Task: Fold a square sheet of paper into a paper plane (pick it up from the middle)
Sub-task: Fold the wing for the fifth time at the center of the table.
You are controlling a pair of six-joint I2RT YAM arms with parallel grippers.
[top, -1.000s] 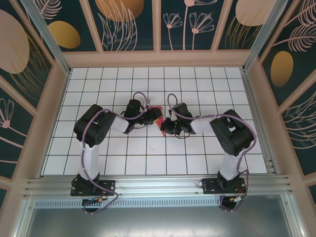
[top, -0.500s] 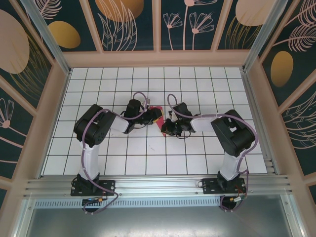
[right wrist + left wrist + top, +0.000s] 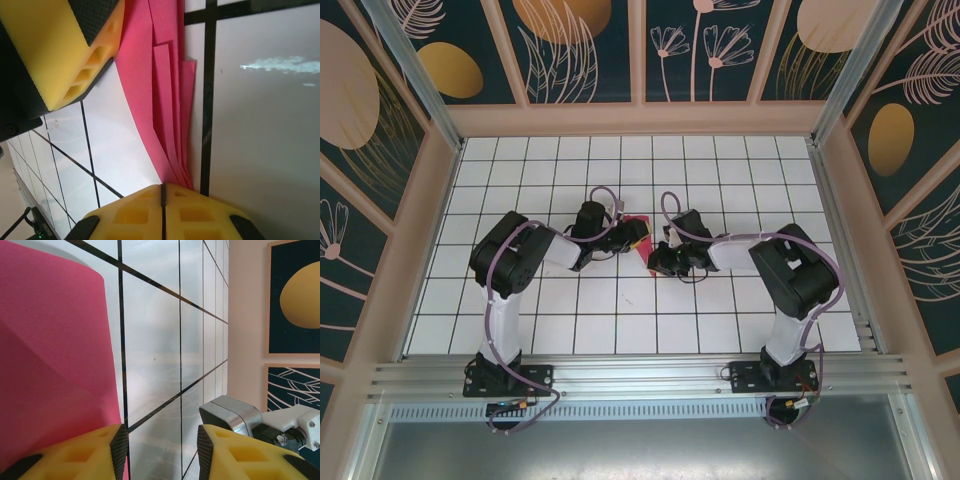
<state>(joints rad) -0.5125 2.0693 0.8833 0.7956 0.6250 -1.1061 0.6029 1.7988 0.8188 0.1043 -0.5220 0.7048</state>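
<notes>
Right gripper [image 3: 162, 192] is pinched shut on the point where the folded layers of the paper [image 3: 165, 75] fan together, mid-table. The left gripper [image 3: 162, 445] hangs half open with nothing between its jaws, one finger just beside the paper's edge. The danger: those flaps sit staggered, so a tug from the right could splay them or skew the crease, and a left close from here likely grabs air or crumples that edge.
</notes>
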